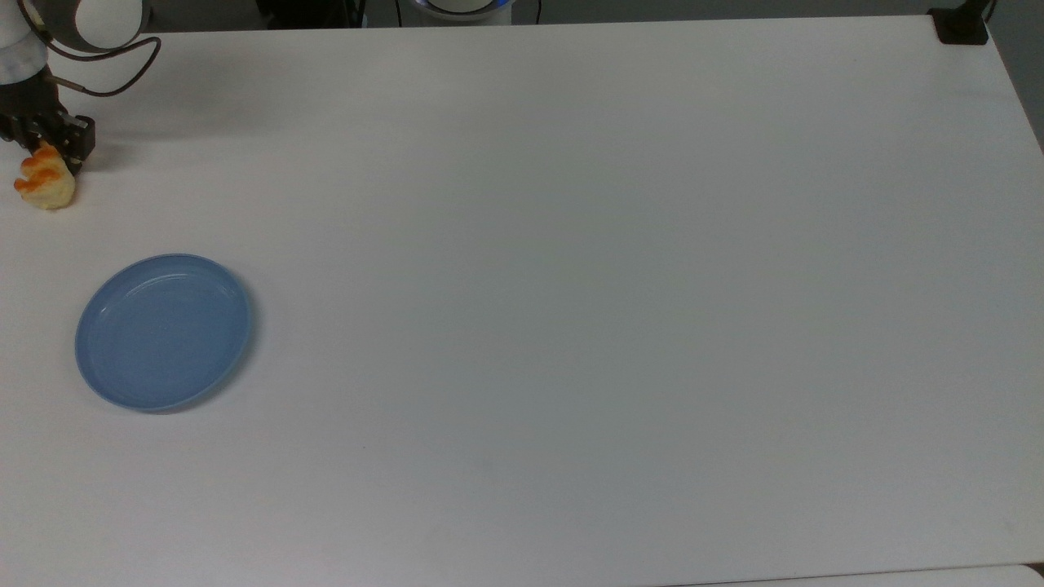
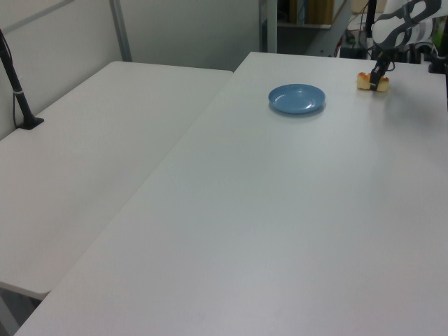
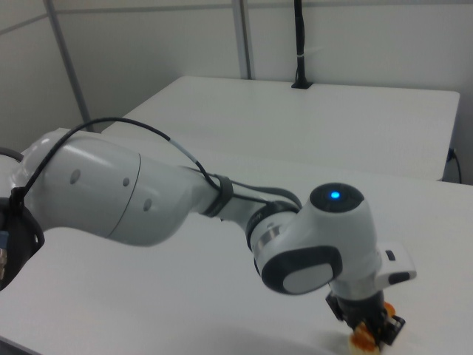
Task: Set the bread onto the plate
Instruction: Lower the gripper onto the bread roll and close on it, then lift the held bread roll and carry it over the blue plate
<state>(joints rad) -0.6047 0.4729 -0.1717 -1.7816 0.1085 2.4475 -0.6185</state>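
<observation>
Bread [image 1: 38,187] partly hidden beneath the gripper [image 1: 45,147] at the top view's far left edge, resting on the table [image 1: 571,285]. Jaws straddle its upper end; actual grip cannot be confirmed. Plate [image 1: 163,330] sits well apart, bare.

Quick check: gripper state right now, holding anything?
Gripper: down at the bread, fingers on either side of it; bread seems on the table, firm grip cannot be told.
</observation>
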